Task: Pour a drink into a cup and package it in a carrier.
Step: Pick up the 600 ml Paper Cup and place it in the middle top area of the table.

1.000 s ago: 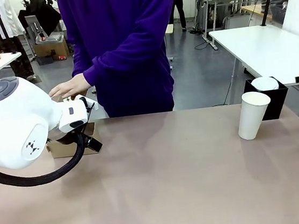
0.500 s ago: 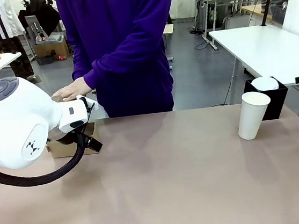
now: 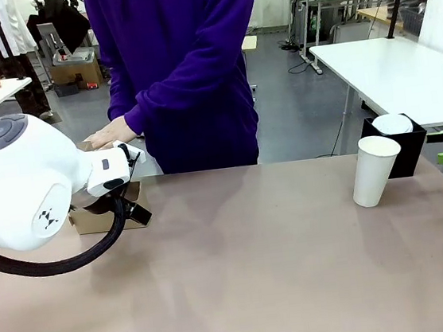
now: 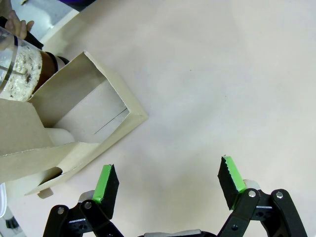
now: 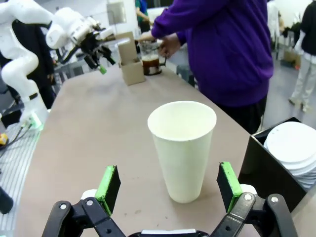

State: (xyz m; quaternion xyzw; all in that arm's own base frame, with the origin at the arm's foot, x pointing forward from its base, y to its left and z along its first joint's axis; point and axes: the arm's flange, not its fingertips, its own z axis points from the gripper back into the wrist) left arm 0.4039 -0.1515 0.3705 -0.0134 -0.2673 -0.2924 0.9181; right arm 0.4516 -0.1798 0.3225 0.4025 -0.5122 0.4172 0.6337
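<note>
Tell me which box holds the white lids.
The black box beside the cup, with white lids stacked inside; the brown cardboard carrier stands by the jug.

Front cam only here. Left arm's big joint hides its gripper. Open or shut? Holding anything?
Observer: The left gripper is open and holds nothing. It hangs over the table, just beside the carrier.
Operator: Anything else by the carrier?
Observer: A clear jug with dark liquid in it stands right next to it, with the person's hand on it.
Operator: Cup on my right, poured yet?
Observer: The right wrist view shows the cup from the side, a little above the rim. The inside is white, with no liquid to be seen.
</note>
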